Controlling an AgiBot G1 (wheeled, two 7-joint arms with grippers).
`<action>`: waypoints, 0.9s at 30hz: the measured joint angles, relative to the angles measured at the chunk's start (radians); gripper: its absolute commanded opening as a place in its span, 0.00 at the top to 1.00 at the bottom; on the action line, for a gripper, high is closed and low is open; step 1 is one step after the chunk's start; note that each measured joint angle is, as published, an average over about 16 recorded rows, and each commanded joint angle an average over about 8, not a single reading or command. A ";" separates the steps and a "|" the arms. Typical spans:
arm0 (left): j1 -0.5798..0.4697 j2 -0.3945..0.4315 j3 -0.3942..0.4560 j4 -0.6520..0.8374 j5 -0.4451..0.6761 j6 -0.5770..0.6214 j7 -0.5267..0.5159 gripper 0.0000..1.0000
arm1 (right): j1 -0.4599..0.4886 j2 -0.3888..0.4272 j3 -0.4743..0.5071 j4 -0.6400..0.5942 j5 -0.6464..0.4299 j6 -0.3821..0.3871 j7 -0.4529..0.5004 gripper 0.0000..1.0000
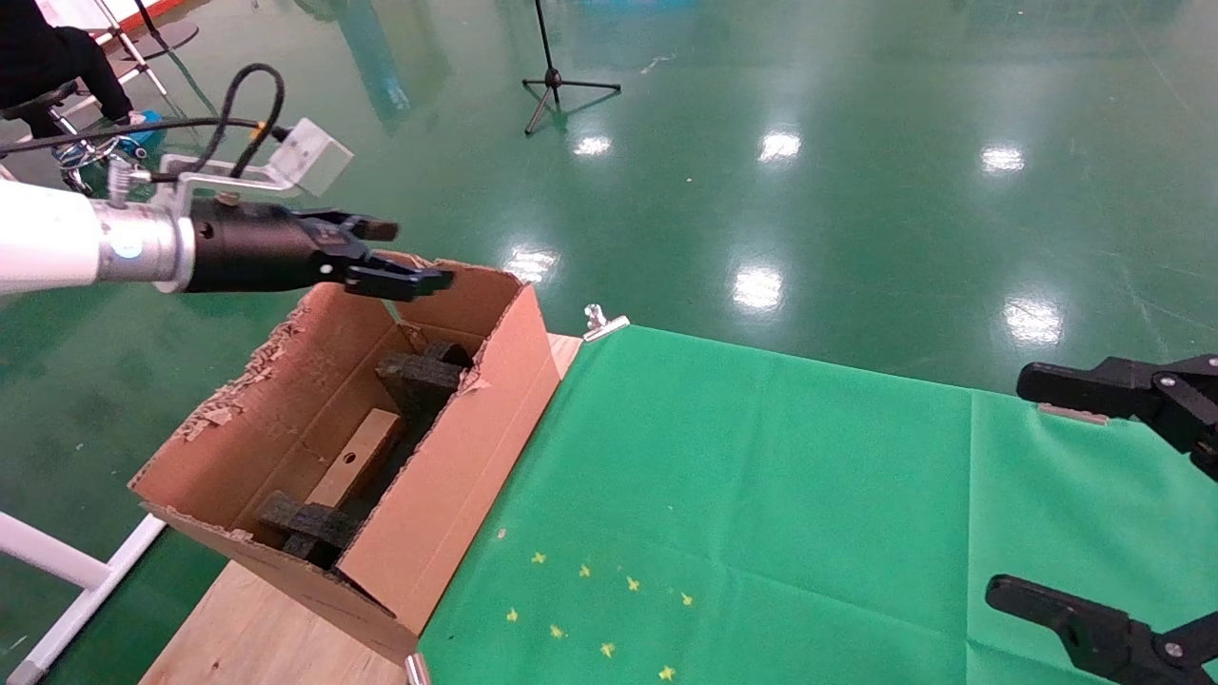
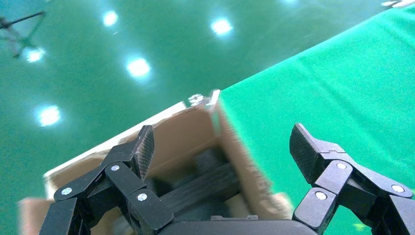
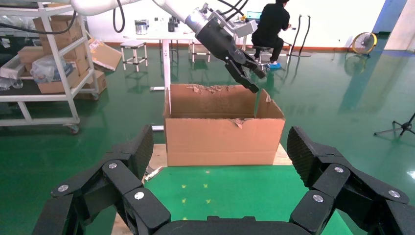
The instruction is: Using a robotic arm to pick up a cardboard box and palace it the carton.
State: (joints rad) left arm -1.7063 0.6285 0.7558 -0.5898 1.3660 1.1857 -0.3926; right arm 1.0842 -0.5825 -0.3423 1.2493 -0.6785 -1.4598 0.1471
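The carton (image 1: pixel 447 476) stands on the table's left end with its torn flaps upright and black foam blocks (image 1: pixel 419 376) inside. The cardboard box (image 1: pixel 366 442), a small oblong with a round hole, lies on the carton's floor between the foam pieces. My left gripper (image 1: pixel 414 255) on the white robotic arm (image 1: pixel 48 247) hovers open and empty above the carton's far rim. Its wrist view looks down past the open gripper (image 2: pixel 222 152) onto the carton (image 2: pixel 186 132). My right gripper (image 1: pixel 1032 490) is open and empty at the table's right edge, facing the carton (image 3: pixel 222 139).
A green cloth (image 1: pixel 761 476) covers the table, held by a metal clip (image 1: pixel 599 322); bare wood (image 1: pixel 247 618) shows under the carton. A tripod stand (image 1: pixel 552 76) is on the green floor beyond. Shelves (image 3: pixel 49 58) and a seated person (image 3: pixel 271 22) are far off.
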 measured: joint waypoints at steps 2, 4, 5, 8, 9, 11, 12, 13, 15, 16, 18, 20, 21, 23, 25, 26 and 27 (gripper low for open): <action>0.025 -0.001 -0.019 -0.027 -0.025 0.012 0.008 0.00 | 0.000 0.000 0.000 0.000 0.000 0.000 0.000 0.00; 0.049 -0.001 -0.037 -0.054 -0.049 0.024 0.016 0.00 | 0.000 0.000 0.000 0.000 0.000 0.000 0.000 0.00; 0.061 -0.002 -0.046 -0.067 -0.062 0.030 0.020 0.00 | 0.000 0.000 0.000 0.000 0.000 0.000 0.000 0.00; 0.097 -0.003 -0.073 -0.106 -0.097 0.047 0.031 0.00 | 0.000 0.000 0.000 0.000 0.000 0.000 0.000 0.00; 0.109 -0.003 -0.082 -0.119 -0.109 0.053 0.035 0.00 | 0.000 0.000 0.000 0.000 0.000 0.000 0.000 0.00; 0.132 -0.004 -0.099 -0.145 -0.133 0.065 0.043 0.00 | 0.000 0.000 0.000 0.000 0.000 0.000 0.000 0.00; 0.143 -0.004 -0.108 -0.158 -0.144 0.070 0.047 0.00 | 0.000 0.000 0.000 0.000 0.000 0.000 0.000 0.00; 0.155 -0.004 -0.117 -0.170 -0.156 0.076 0.050 0.00 | 0.000 0.000 0.000 0.000 0.000 0.000 0.000 0.00; 0.178 -0.005 -0.134 -0.196 -0.179 0.088 0.058 0.00 | 0.000 0.000 0.000 0.000 0.000 0.000 0.000 0.00; 0.190 -0.005 -0.143 -0.209 -0.191 0.093 0.062 0.00 | 0.000 0.000 0.000 0.000 0.000 0.000 0.000 0.00; 0.213 -0.006 -0.161 -0.235 -0.215 0.105 0.069 0.00 | 0.000 0.000 0.000 0.000 0.000 0.000 0.000 0.00; 0.237 -0.007 -0.179 -0.260 -0.238 0.116 0.077 0.00 | 0.000 0.000 0.000 0.000 0.000 0.000 0.000 0.00; 0.248 -0.007 -0.187 -0.273 -0.250 0.122 0.081 0.00 | 0.000 0.000 0.000 0.000 0.000 0.000 0.000 0.00; 0.272 -0.007 -0.205 -0.299 -0.273 0.133 0.088 0.00 | 0.000 0.000 0.000 0.000 0.000 0.000 0.000 0.00; 0.296 -0.008 -0.223 -0.325 -0.297 0.145 0.096 0.00 | 0.000 0.000 0.000 0.000 0.000 0.000 0.000 0.00; 0.308 -0.008 -0.232 -0.338 -0.309 0.151 0.100 0.00 | 0.000 0.000 0.000 0.000 0.000 0.000 0.000 0.00; 0.320 -0.009 -0.241 -0.352 -0.322 0.157 0.104 0.00 | 0.000 0.000 0.000 0.000 0.000 0.000 0.000 0.00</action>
State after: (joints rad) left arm -1.3864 0.6198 0.5147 -0.9414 1.0443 1.3426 -0.2888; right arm 1.0842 -0.5824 -0.3424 1.2493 -0.6784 -1.4598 0.1470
